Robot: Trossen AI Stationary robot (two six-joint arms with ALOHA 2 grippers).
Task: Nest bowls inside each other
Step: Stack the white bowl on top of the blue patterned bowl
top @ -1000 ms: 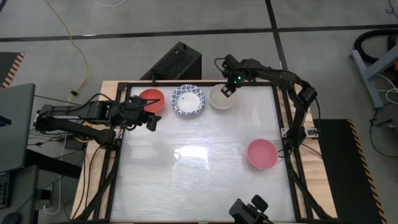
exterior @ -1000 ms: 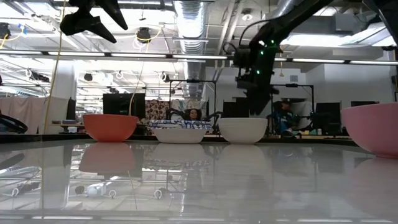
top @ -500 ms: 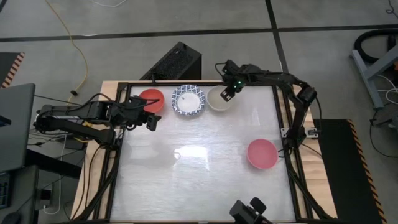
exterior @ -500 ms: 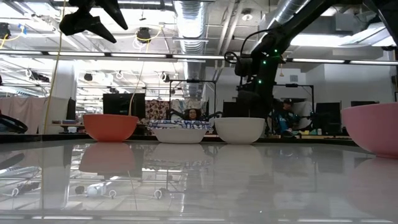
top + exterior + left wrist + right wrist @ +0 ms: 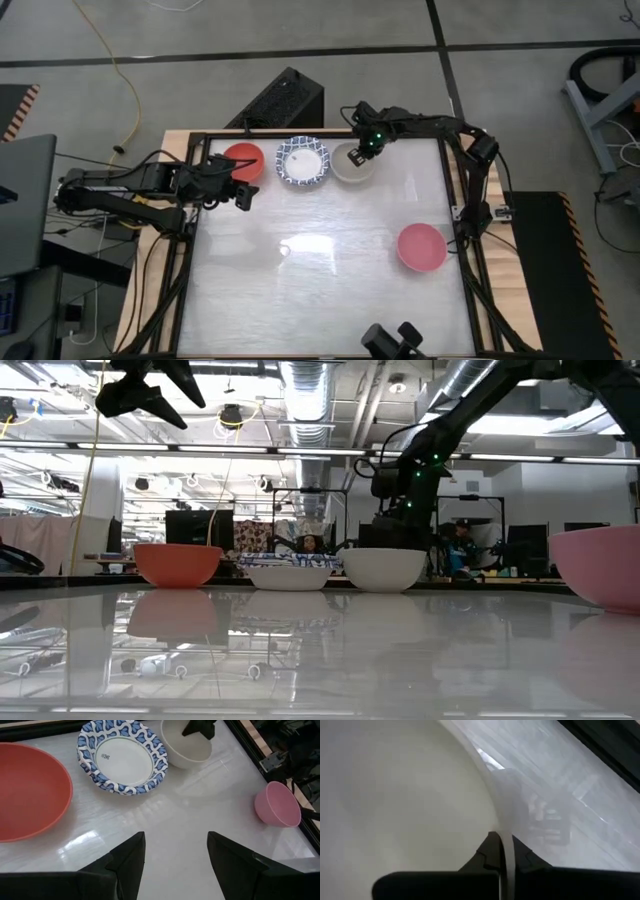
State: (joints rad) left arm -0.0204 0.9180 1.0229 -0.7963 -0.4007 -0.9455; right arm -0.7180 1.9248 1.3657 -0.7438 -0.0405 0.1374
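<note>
The right gripper (image 5: 356,152) is pinched on the rim of the cream bowl (image 5: 350,163), one finger inside the wall and one outside, at the table's (image 5: 320,290) far edge, so the grasp looks made and the lift comes next. That lift likely needs to clear the table and carry the bowl into another: the patterned bowl (image 5: 302,161) stands just beside it, the red bowl (image 5: 243,160) at the far-left corner, the pink bowl (image 5: 421,247) near the right edge. The left gripper (image 5: 175,862) waits with fingers apart near the red bowl.

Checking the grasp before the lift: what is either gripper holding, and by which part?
The right gripper pinches the cream bowl by its rim. The left gripper holds nothing.
</note>
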